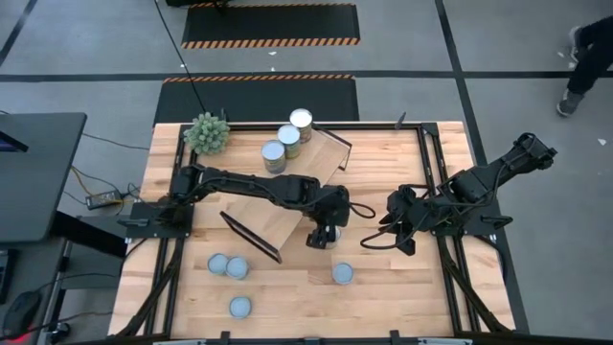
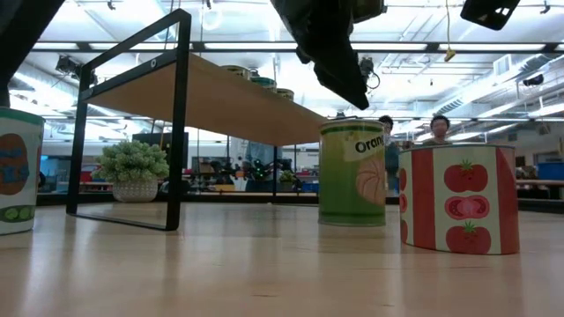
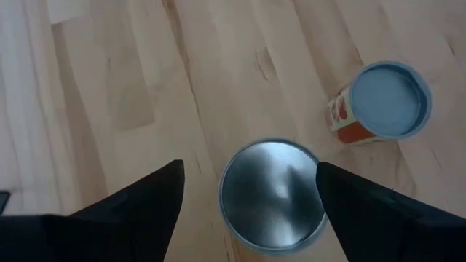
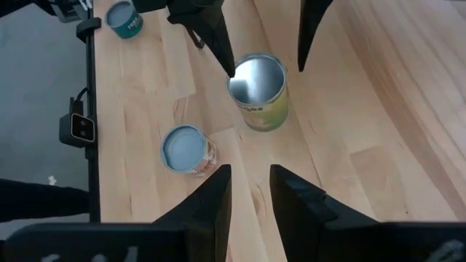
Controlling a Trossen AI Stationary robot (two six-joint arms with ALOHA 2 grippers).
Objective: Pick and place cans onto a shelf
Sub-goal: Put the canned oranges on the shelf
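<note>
cans are all over the table right now. left gripper (image 1: 325, 233) hangs right above a green can (image 2: 352, 173) with a silvery top, standing upright on the tabletop (image 1: 402, 287) a bit toward 5 o'clock from the middle. its jaws are spread wide, one finger on each side of the can's rim in the left wrist view, and i can't see either one touching the can. the label reads "oran…" with a peach-coloured fruit on it in the low view.

just beside that one, toward 5 o'clock, stands a red-and-white tomato can (image 1: 342, 273) with a bluish-grey top, clear of the fingers.

shelf (image 1: 278, 196) sits slanted across the middle of the table, black frame ends at its 1 o'clock and 7 o'clock ends. three cans (image 1: 288, 140) stand in a row at about 12 o'clock, by the shelf's far end; from the low view they look to be up on the board.

three more bluish-topped cans are on the near left side of the table: a touching pair (image 1: 227, 265) around 7 o'clock and a single one (image 1: 240, 306) closer to the edge. spiky green plant (image 1: 207, 132) is up at 11 o'clock.

right gripper (image 1: 397, 233) waits at about 3 o'clock, pointed toward the green can, jaws a little apart with nothing between them.
</note>
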